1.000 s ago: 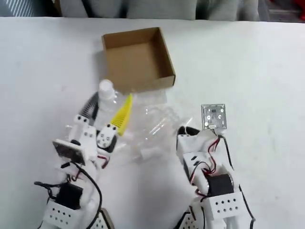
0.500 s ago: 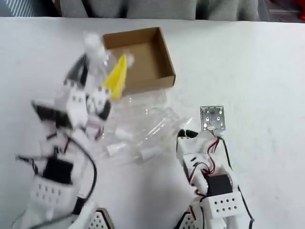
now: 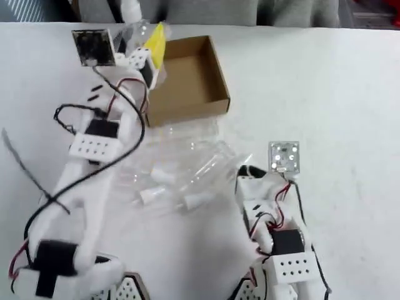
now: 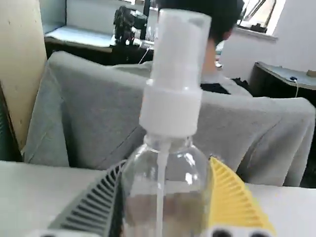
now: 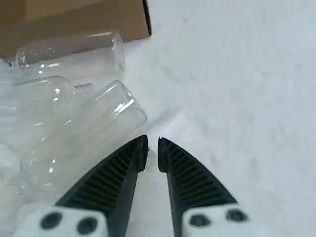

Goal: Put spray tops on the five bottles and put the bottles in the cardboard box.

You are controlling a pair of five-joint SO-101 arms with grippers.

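Note:
A clear bottle with a white spray top stands upright between the grey and yellow fingers of my left gripper, which is shut on it. From above, that gripper holds the bottle raised by the far left corner of the cardboard box. Several clear bottles lie in a pile in front of the box, with loose white spray tops beside them. My right gripper is shut on nothing, low over the table next to a lying bottle.
The left arm stretches along the left side of the table. The right arm sits at the near right. A grey chair back stands beyond the table's far edge. White table lies open to the right of the box.
My left arm has lifted the capped bottle off the pile and carried it away from me, up to the box's far left corner. The right arm has hardly moved.

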